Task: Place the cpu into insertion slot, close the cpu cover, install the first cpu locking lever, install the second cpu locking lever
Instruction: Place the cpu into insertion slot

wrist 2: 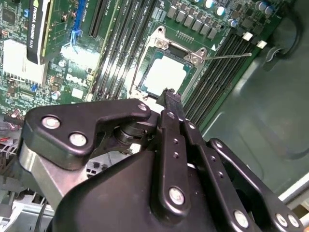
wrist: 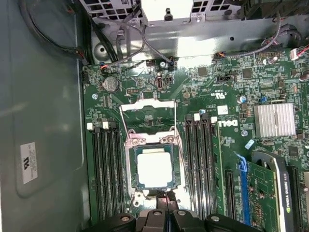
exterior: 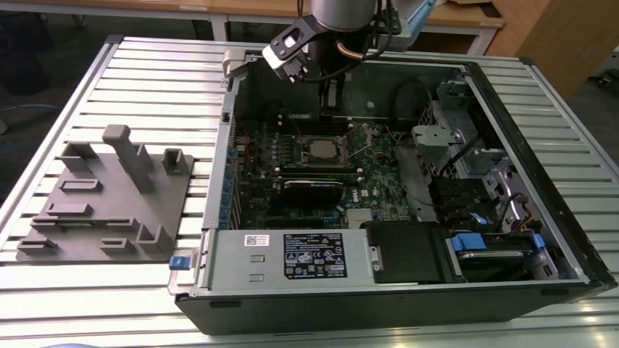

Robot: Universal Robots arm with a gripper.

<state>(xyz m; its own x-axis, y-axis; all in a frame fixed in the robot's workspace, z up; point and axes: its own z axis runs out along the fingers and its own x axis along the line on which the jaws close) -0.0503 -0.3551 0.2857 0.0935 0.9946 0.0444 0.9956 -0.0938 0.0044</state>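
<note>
The cpu (wrist: pixel 154 168) lies flat in the insertion slot (wrist: pixel 129 166) on the motherboard, its pale metal top showing in both wrist views (wrist 2: pixel 164 77). The cpu cover (wrist: pixel 147 103) appears swung up at the slot's far end, its cut-out showing board behind it. One thin locking lever (wrist 2: pixel 231 55) sticks out sideways over the memory slots. My gripper (wrist: pixel 165 197) hovers above the slot's edge with its black fingers (wrist 2: pixel 170 104) together and nothing between them. In the exterior view the gripper (exterior: pixel 331 96) hangs over the back of the open case, above the slot (exterior: pixel 321 149).
Memory slots (wrist: pixel 104 169) flank the socket on both sides. A black expansion card (exterior: pixel 312 185) and silver heatsink (wrist: pixel 274 119) sit further along the board. Case walls, drive bays (exterior: pixel 454 145) and the power supply (exterior: pixel 290 257) ring it. A grey fixture (exterior: pixel 106 196) stands on the exterior view's left.
</note>
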